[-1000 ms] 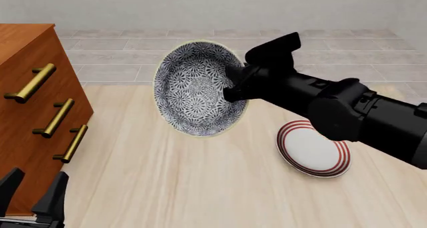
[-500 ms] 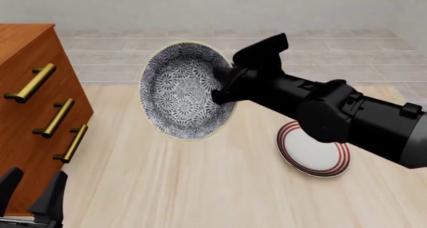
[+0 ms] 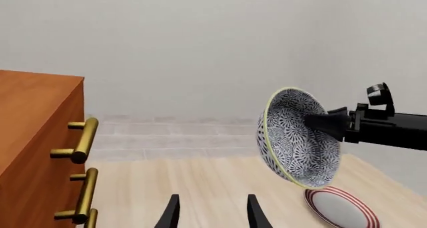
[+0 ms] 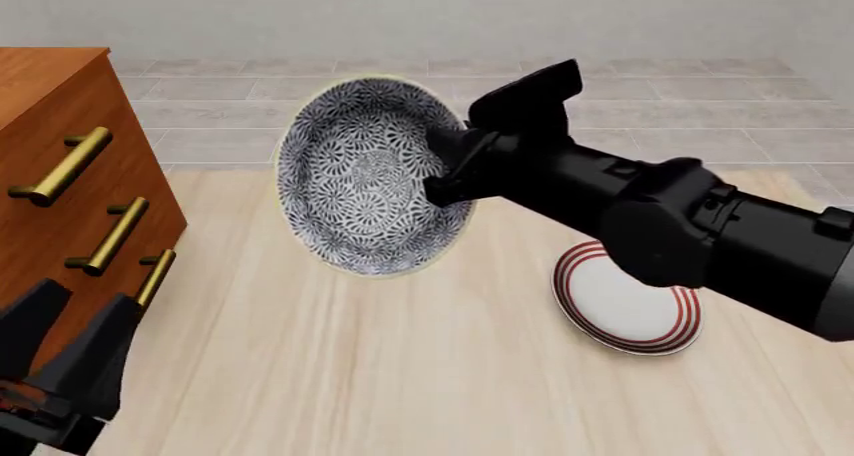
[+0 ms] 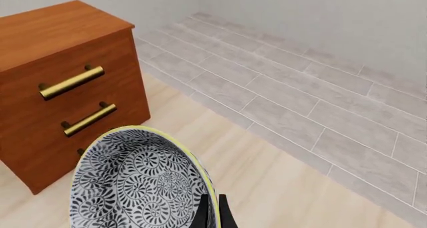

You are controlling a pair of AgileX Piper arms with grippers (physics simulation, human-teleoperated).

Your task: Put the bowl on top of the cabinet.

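Note:
The blue-and-white floral bowl hangs in the air, tipped on its side with its opening facing the cabinet. My right gripper is shut on the bowl's rim and holds it above the table, to the right of the cabinet's drawer fronts. From the left wrist view the bowl shows with the right arm behind it, and the cabinet stands at the side. In the right wrist view the bowl fills the lower part, below the cabinet. My left gripper stands open and empty near the table's front left.
A flat white plate with red rings lies on the wooden table under my right arm, also seen as the plate from the left wrist. Grey tiled floor lies beyond the table.
The bowl moved left toward the cabinet with my right gripper, then rose slightly. My left gripper has risen higher into the front view.

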